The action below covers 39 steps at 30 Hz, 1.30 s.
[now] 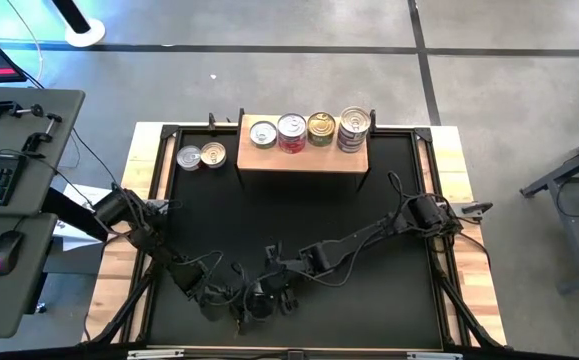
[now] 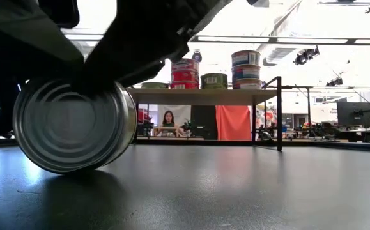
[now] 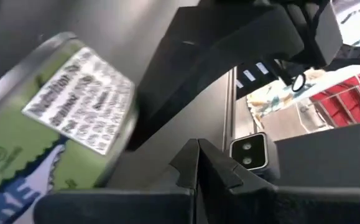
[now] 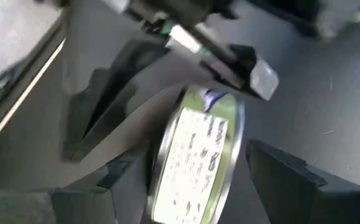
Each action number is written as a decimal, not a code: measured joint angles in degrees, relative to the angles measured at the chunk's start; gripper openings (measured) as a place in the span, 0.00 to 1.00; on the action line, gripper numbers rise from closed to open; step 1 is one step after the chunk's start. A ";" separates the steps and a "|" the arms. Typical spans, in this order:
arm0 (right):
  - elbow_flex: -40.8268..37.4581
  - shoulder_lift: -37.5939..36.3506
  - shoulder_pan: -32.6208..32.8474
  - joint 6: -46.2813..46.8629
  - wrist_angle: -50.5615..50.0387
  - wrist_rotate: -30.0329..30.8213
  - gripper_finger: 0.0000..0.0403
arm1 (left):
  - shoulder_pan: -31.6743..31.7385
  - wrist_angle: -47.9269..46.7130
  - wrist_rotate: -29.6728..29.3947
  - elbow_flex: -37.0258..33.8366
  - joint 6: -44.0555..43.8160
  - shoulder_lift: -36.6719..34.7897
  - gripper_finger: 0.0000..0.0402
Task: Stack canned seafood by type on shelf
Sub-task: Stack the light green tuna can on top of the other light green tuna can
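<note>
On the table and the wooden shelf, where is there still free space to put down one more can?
The black mat is bare in front of the shelf and toward the right edge. The shelf's front strip is free; its back row of cans is full. It is crowded at the near-left middle, where both pincers, left and right, meet around a green can.

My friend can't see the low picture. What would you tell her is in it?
A big silver tin stands on its edge on the black mat, with a dark robot arm above it. Far behind, the wooden shelf holds stacked tins.
</note>
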 joint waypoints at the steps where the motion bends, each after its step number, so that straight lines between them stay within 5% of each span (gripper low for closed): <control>1: 0.00 0.00 -0.02 0.83 0.42 0.02 0.61 | -0.02 0.09 0.00 0.00 0.39 0.00 0.00; 15: -0.23 1.14 0.07 4.15 -0.48 1.33 0.59 | -1.44 -6.43 0.07 0.00 10.77 -7.86 0.00; 21: -0.23 2.45 0.17 4.43 -0.28 1.02 0.31 | -2.30 -15.10 -0.16 -0.02 10.77 -14.25 0.00; 26: 3.06 1.47 0.17 3.38 -5.34 0.50 0.28 | -5.55 -25.79 -1.28 0.00 9.83 -22.46 0.00; 30: 11.40 -0.25 -0.65 -2.53 -13.68 4.60 0.28 | -10.21 -38.24 -8.75 0.00 5.89 -29.49 0.00; 36: 26.66 -0.40 -4.61 -16.43 -21.31 18.85 0.28 | -17.23 -50.05 -29.41 0.00 2.30 -36.75 0.00; 39: 31.83 -0.42 -8.56 -20.29 -22.61 26.11 0.28 | -18.36 -50.29 -32.09 0.00 4.73 -38.56 0.00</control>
